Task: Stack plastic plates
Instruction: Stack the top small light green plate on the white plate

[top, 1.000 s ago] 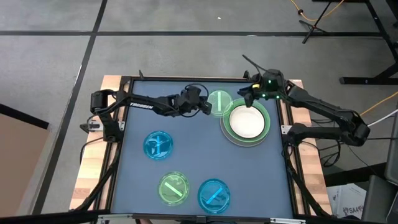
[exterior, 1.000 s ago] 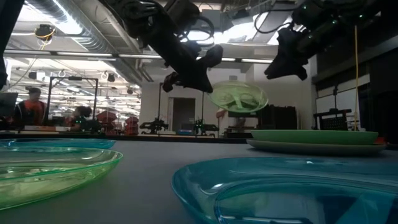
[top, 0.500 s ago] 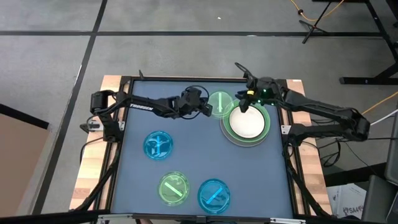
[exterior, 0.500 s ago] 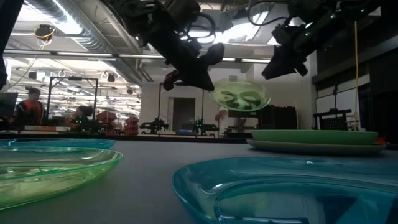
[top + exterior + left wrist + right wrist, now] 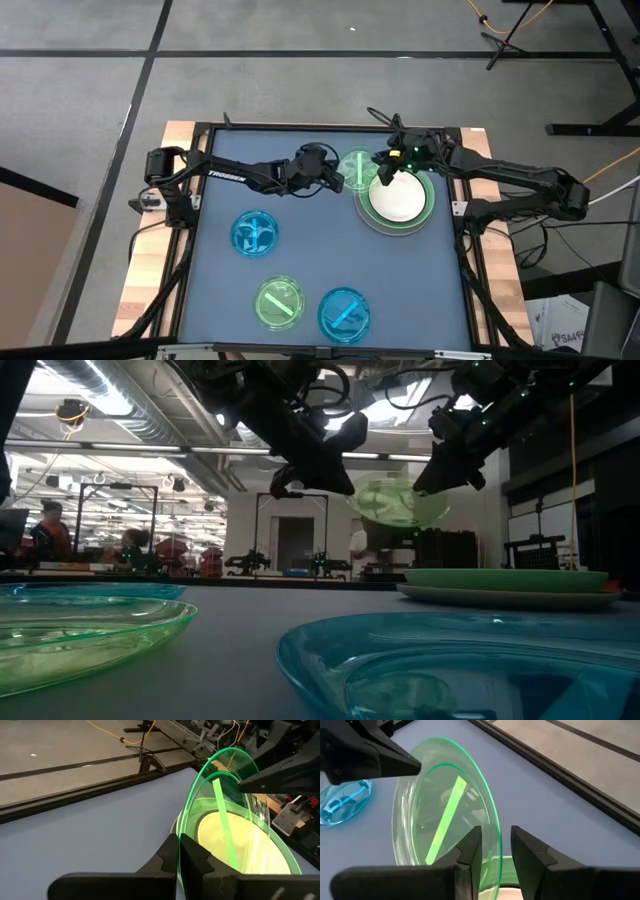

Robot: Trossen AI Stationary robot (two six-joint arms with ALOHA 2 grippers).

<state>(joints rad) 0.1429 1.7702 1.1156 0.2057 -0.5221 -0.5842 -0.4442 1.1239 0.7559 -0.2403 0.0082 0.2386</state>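
Note:
A small translucent green plate (image 5: pixel 357 168) with a green bar across it hangs in the air beside the stack, tilted on edge. My left gripper (image 5: pixel 337 180) is shut on the rim that faces the table's left. My right gripper (image 5: pixel 384 176) is open. Its fingers (image 5: pixel 470 845) stand on either side of the opposite rim (image 5: pixel 492 827); I cannot tell whether they touch it. The stack (image 5: pixel 400 200) lies flat on the table: a white plate on a light green one on a grey one. In the low view the held plate (image 5: pixel 398 503) floats above the stack (image 5: pixel 505 585). My left gripper (image 5: pixel 179 842) pinches the green plate's rim (image 5: pixel 181 827) between its two fingers. It comes roughly level from the table's left. The plate is lifted clear and stands tilted on edge beyond the fingers, over the left edge of the stack.
Three more small plates lie flat on the blue mat: a blue one (image 5: pixel 255 233) at the left, a green one (image 5: pixel 280 302) and a blue one (image 5: pixel 344 312) near the near edge. A black frame (image 5: pixel 300 127) borders the mat. People sit in the room behind (image 5: pixel 50 530).
My right gripper has moved toward the table's left and near side, up to the green plate, and now straddles its rim. My left gripper has carried the plate slightly right toward the stack and a little higher.

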